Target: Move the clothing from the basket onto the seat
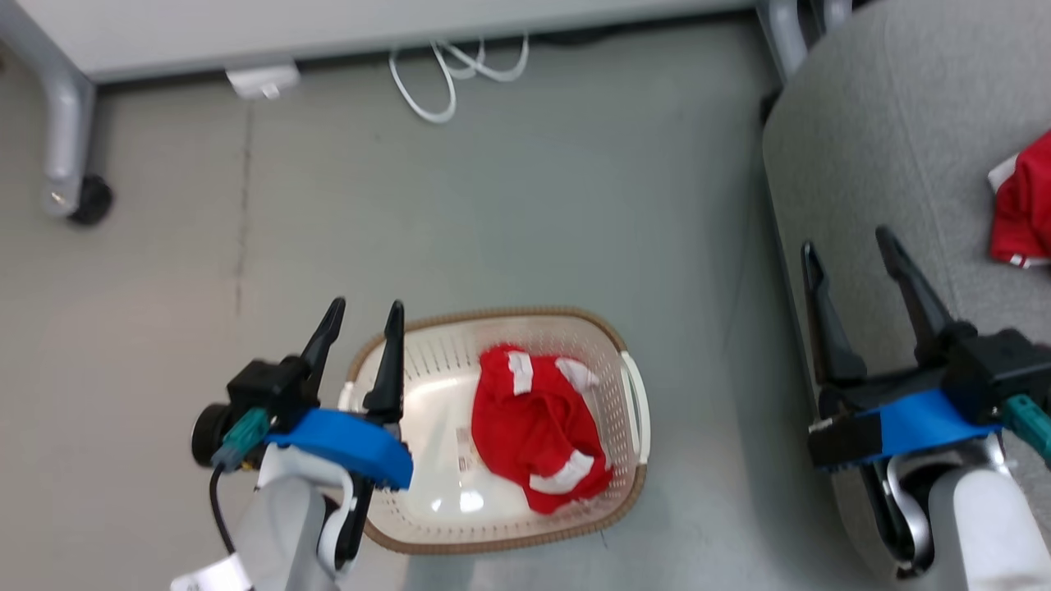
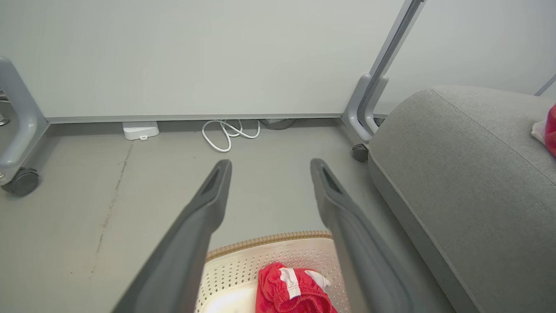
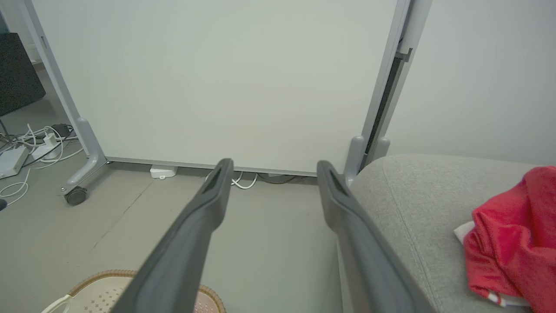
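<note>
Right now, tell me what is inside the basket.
One red garment with white stripes lies crumpled in the basket, toward its right side. Anything beneath the garment is covered.

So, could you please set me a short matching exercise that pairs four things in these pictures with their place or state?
1 basket
2 seat
3 left gripper
4 white cable

A looped by the partition
B open, near the basket's rim
C brown-rimmed, holding the striped garment
D grey, bearing the other garment

Pairs: 1-C, 2-D, 3-B, 4-A

Bright, even light; soft shadows, mild blur.
</note>
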Controlling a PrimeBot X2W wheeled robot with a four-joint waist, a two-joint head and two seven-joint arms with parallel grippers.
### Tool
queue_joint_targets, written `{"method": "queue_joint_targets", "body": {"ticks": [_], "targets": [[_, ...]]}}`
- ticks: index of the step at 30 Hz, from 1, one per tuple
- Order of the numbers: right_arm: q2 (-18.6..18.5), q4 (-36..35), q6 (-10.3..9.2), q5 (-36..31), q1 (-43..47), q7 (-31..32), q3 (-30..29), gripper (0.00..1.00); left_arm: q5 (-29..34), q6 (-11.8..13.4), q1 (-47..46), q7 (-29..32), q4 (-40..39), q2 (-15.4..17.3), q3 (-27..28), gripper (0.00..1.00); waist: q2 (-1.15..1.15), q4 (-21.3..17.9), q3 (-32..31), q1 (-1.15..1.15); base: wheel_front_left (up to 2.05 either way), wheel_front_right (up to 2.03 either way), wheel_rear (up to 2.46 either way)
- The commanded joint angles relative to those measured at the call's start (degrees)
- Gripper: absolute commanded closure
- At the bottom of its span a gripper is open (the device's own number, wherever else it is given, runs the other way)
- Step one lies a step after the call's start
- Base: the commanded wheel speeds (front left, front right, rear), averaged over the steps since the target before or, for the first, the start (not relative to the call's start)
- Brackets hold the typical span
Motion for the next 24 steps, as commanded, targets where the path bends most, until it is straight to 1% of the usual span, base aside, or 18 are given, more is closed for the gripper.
{"method": "queue_joint_targets", "body": {"ticks": [1,10,11,18,24], "targets": [[0.10,-0.96,0.01,-0.73,-2.15,-0.02,0.51,0.00,-0.27,-0.10,-2.61,-0.28,1.12,0.25,-0.81,0.00,0.00,-2.64,6.82,-0.01,0.00,0.00,0.00],[-0.84,-4.20,0.01,-1.92,-9.22,0.10,1.93,0.00,-2.49,-0.10,-14.49,-0.27,11.39,-0.02,-8.68,0.00,0.00,-4.69,19.08,-0.01,0.00,0.00,0.00],[-0.84,-4.20,0.01,-1.92,-9.22,0.10,1.93,0.00,-2.49,-0.10,-14.49,-0.27,11.39,-0.02,-8.68,0.00,0.00,-4.69,19.08,-0.01,0.00,0.00,0.00],[-1.75,-6.46,0.01,-2.21,-11.56,0.66,2.72,0.00,-4.35,-0.10,-21.22,-0.27,18.17,-0.37,-15.76,0.00,0.00,-4.67,25.47,-0.01,0.00,0.00,0.00],[-1.76,-8.47,0.01,-2.21,-12.93,0.83,3.59,0.00,-5.09,-0.11,-25.20,-0.27,22.38,0.52,-21.21,0.00,0.00,-4.70,30.10,-0.01,0.00,0.00,0.00]]}}
